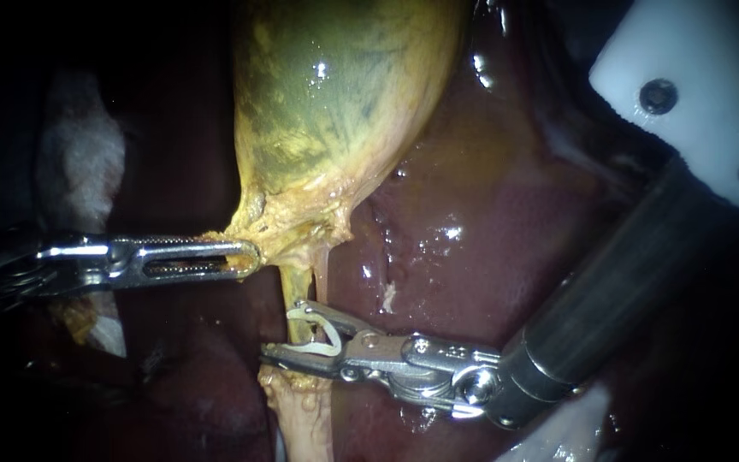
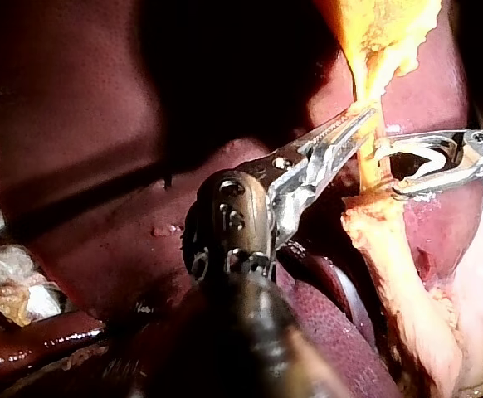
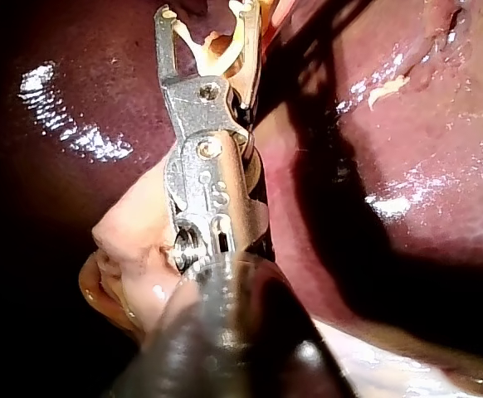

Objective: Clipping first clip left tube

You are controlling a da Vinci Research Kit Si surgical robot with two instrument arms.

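At the far left lies a pale gauze (image 1: 79, 162), dim at the dark edge. Our left instrument (image 1: 250, 257) comes in below it and reaches level toward the middle; its long slotted jaws lie almost together, pinching the yellow tissue at the neck of the gallbladder (image 1: 344, 94). In the left wrist view that same yellow fold sits clamped between the two jaws, drawn taut. The gallbladder itself hangs above, green and yellow, narrowing downward to the neck. From the neck the left tube (image 1: 298, 287) runs straight down, with a thinner strand just beside it on the right; below, it joins a lumpy pale stump of tissue. Our right instrument (image 1: 288, 332) meets the tube about midway down; its jaws stand wide apart and carry a white clip (image 1: 334, 340) seated between them, touching both. The clip is not closed, and the tube lies inside its mouth. In the right wrist view the clip's two white legs spread along the jaws; we cannot tell there how far the tube sits in. To the right spreads the wet red liver (image 1: 472, 248); over it the right instrument's dark shaft climbs toward a white block (image 1: 712, 94) in the upper right corner.
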